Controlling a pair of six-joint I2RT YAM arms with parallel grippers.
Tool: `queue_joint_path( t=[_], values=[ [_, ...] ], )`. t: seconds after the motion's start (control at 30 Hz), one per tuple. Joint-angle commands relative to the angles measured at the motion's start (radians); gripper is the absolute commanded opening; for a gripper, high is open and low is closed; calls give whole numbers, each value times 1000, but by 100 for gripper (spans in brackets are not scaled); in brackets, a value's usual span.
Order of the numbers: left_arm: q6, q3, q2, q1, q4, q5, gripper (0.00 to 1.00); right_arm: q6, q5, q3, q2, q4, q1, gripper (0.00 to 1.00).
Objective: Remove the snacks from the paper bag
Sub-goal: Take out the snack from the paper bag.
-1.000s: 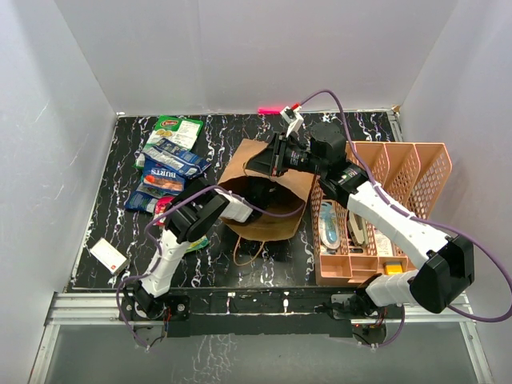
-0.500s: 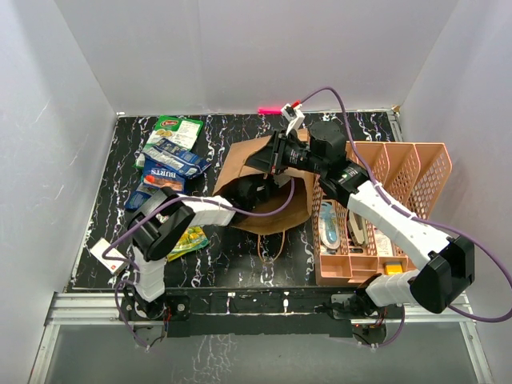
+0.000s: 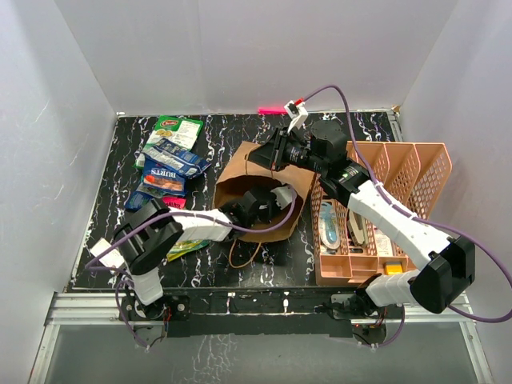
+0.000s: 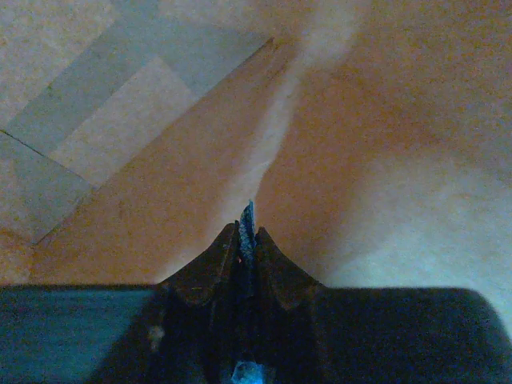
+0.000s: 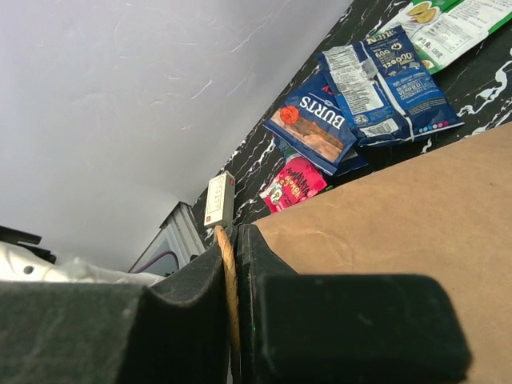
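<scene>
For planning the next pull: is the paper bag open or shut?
Open: the right jaws pinch the paper bag handle, and the left arm reaches into its dark mouth.

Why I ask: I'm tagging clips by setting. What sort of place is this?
Probably a robot test cell: plain white walls box in a black marbled table, with the left arm and right arm mounted on a metal rail.

We are seeing the snacks (image 3: 168, 164) lying left of the paper bag (image 3: 248, 156), the organiser (image 3: 400, 172) standing right of it, the right gripper (image 3: 276, 152) sitting at its far rim, and one packet (image 4: 247, 216) lying inside it between the fingers of the left gripper (image 4: 246, 232)
</scene>
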Motion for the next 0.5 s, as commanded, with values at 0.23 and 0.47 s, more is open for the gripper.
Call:
queue_joint_path(
  t=[0.23,0.47],
  values=[
    [-148,-95,-280,-60,-114,49,3,-30,113,18,-84,39,-1,8],
    [-216,-182,-495,-72,-225,81,3,-38,191,-13,-123,45,-5,8]
  ],
)
